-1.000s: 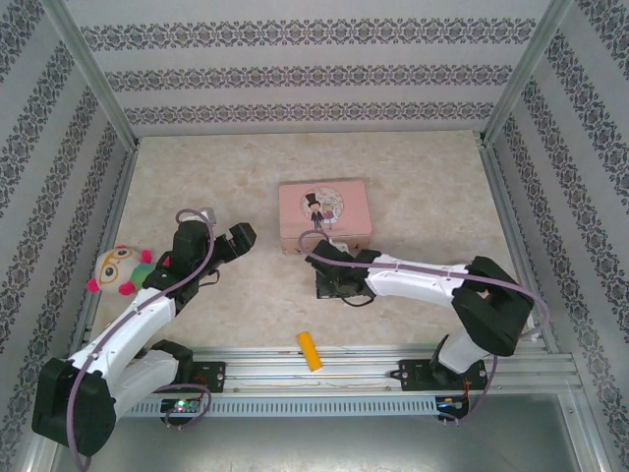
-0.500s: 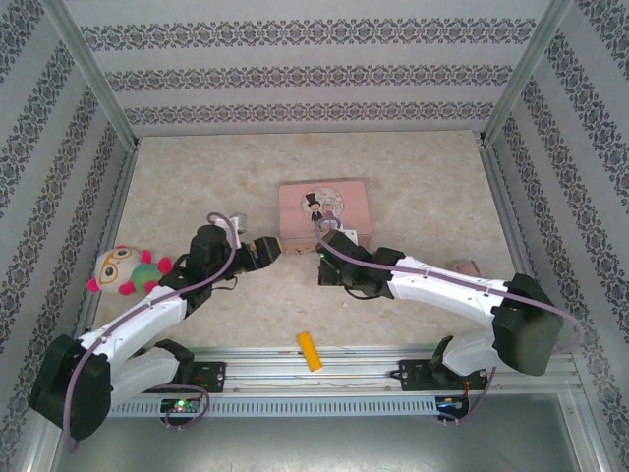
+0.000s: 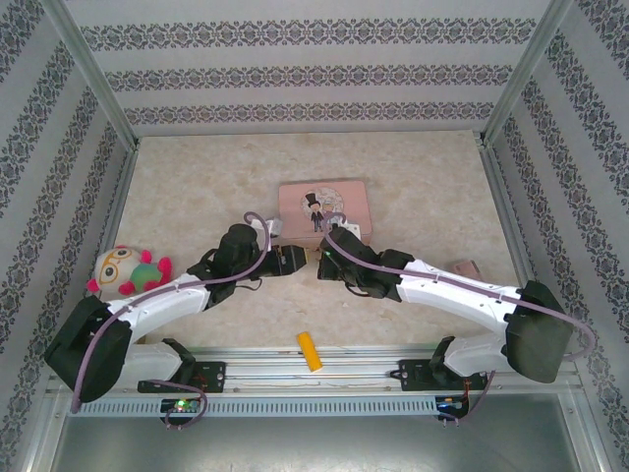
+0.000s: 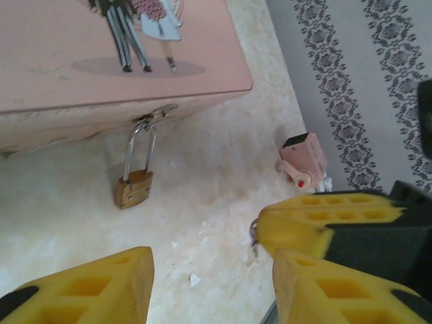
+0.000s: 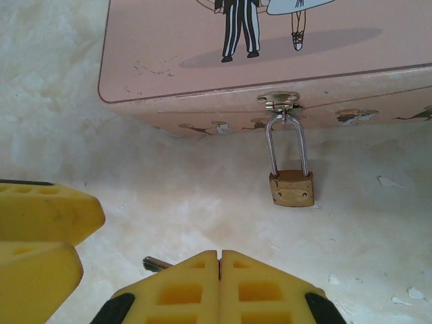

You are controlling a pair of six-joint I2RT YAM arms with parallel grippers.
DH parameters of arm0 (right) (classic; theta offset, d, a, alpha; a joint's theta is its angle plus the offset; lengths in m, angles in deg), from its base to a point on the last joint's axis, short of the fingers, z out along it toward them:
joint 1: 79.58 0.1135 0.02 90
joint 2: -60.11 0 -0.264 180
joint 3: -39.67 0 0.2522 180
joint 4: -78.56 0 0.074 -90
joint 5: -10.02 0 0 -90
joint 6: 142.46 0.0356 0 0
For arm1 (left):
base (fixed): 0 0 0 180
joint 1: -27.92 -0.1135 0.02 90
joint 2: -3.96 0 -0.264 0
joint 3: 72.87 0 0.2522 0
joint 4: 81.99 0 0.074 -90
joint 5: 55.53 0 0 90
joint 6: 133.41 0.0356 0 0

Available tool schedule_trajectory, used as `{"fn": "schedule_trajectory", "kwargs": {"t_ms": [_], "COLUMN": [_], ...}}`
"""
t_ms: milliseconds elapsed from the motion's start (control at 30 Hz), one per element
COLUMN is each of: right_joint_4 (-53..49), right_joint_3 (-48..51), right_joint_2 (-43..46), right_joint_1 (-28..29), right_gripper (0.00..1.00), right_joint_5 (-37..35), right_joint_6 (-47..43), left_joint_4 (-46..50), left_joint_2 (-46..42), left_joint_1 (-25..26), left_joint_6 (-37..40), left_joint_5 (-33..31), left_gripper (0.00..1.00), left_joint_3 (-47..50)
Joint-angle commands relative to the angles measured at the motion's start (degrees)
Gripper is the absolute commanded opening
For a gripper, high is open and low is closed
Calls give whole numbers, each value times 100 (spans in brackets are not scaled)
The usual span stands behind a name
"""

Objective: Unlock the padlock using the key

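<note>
Padlock point(image 5: 291, 187): brass, hanging from pink box point(image 5: 270, 54) clasp, centre right of frame, just above right claw point(image 5: 219, 260) (pinched together on the key point(image 5: 154, 263)). Left claw point(image 4: 212, 263) spread apart, padlock up-left of it.

Quick headcount on the tabletop point(image 3: 197, 177): one pink tin point(image 3: 323, 205), one padlock point(image 5: 291, 187), one key point(image 5: 154, 263), one yellow block point(image 3: 310, 351), one plush toy point(image 3: 125, 270), one small pink gadget point(image 4: 300, 155). That makes six items in all. Arms come to two, a left arm point(image 3: 157, 300) and a right arm point(image 3: 462, 290).
</note>
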Motion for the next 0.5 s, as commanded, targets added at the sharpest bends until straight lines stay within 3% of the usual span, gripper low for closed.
{"fn": "schedule_trajectory", "kwargs": {"t_ms": [0,467], "right_joint_4": [195,351], "right_joint_3": [104,111], "right_joint_2": [132,183], "right_joint_1": [-65,-61], "right_gripper": [0,0], "right_joint_5": [-120,-49], "right_joint_6": [124,128], "left_joint_4": [-468,-960], "left_joint_2": [104,516], "left_joint_1": [77,111], "left_joint_6": [3,-175], "left_joint_5": [200,456], "left_gripper": [48,38], "left_joint_3": [-203,-227]}}
